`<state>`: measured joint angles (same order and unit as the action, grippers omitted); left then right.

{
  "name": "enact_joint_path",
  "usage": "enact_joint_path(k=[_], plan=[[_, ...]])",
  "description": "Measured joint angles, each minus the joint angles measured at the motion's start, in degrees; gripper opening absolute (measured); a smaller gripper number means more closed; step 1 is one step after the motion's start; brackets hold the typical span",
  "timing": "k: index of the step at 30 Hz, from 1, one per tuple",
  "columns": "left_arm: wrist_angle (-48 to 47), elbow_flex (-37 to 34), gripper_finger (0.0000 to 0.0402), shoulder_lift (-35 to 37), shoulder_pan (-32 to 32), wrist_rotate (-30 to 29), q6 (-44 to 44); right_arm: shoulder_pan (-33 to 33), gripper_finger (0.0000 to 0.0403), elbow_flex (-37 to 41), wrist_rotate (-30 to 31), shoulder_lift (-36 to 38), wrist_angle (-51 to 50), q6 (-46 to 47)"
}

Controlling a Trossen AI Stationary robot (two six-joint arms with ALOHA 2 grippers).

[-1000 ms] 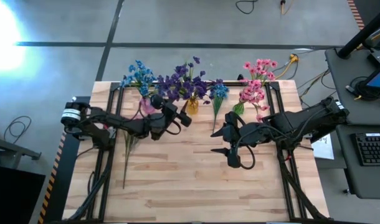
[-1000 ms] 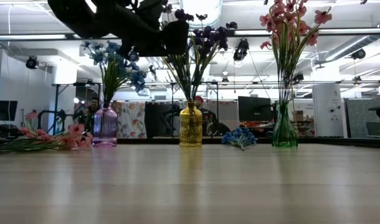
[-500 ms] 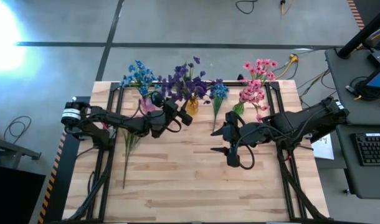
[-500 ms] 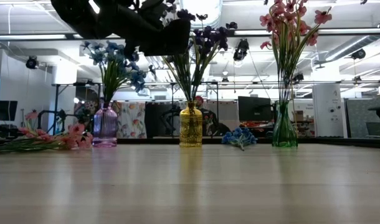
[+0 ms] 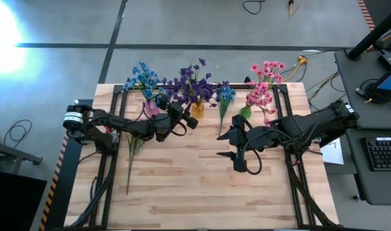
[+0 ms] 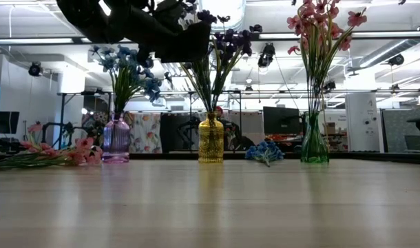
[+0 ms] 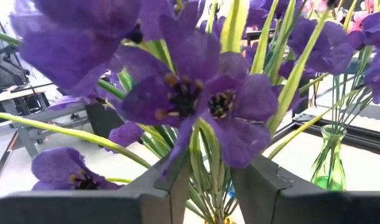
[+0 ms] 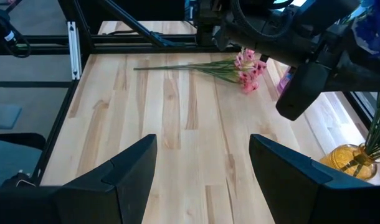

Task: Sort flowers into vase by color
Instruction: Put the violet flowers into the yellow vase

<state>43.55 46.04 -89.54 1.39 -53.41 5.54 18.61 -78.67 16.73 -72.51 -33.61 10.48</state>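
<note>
Wooden bench [image 5: 202, 186] carries three vases along its far edge. Left gripper [image 7: 209, 186], raised over the yellow vase [image 6: 211, 138] at mid far edge, has narrowed its fingers over the last second around the purple flowers' [image 7: 196, 93] stems; firm hold not clear, likely adjusting the bunch. Right gripper [image 8: 202, 168] hangs open and empty over bench centre. Pink sprig [image 8: 230, 65] lies near the left edge, blue sprig [image 5: 224, 96] beside the yellow vase, both unsorted. Crowded blossoms may snag.
</note>
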Motion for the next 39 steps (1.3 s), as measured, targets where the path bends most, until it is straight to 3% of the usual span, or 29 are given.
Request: enact_joint_path(k=[6, 39], plan=[[-0.2, 0.0, 0.0078, 0.0, 0.2, 0.0, 0.0, 0.0, 0.0247, 0.0, 0.0, 0.0, 0.0, 0.0], [-2.6, -0.1, 0.0077, -0.2, 0.2, 0.0, -0.7, 0.0, 0.0247, 0.0, 0.0, 0.0, 0.0, 0.0]])
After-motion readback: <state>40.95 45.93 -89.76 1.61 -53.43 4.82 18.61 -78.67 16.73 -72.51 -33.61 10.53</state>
